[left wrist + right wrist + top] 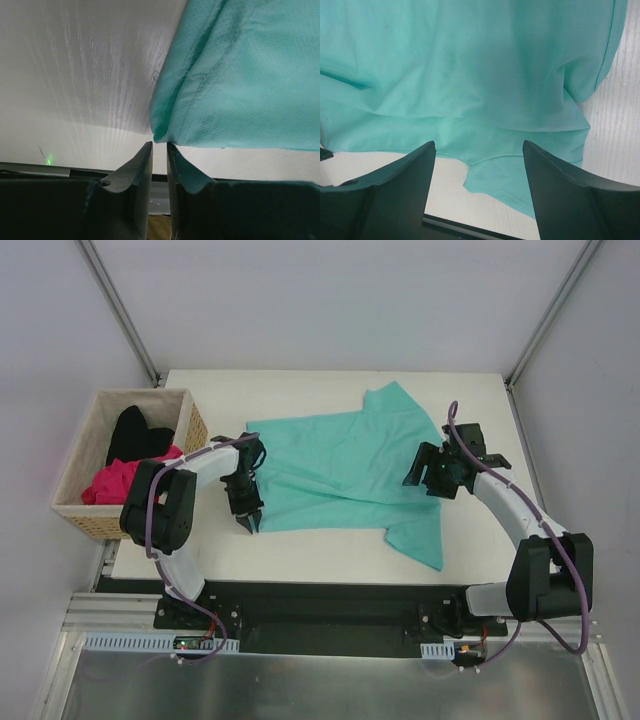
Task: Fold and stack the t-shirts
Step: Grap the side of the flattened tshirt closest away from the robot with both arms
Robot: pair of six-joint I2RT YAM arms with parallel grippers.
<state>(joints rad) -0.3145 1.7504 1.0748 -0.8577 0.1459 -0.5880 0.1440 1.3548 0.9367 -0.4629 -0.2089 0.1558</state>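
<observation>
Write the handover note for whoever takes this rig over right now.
Left hand: fingers nearly together, nothing between them, tips just short of the near left corner of the teal t-shirt.
Right hand: wide open, empty, over that shirt's right end, between its two sleeves.
Things: teal t-shirt spread on the table; pink t-shirt and black t-shirt bunched in the basket.
Done: one shirt laid out; nothing folded or stacked.
Left: fold the teal one, then take out, fold and stack the other two.
</observation>
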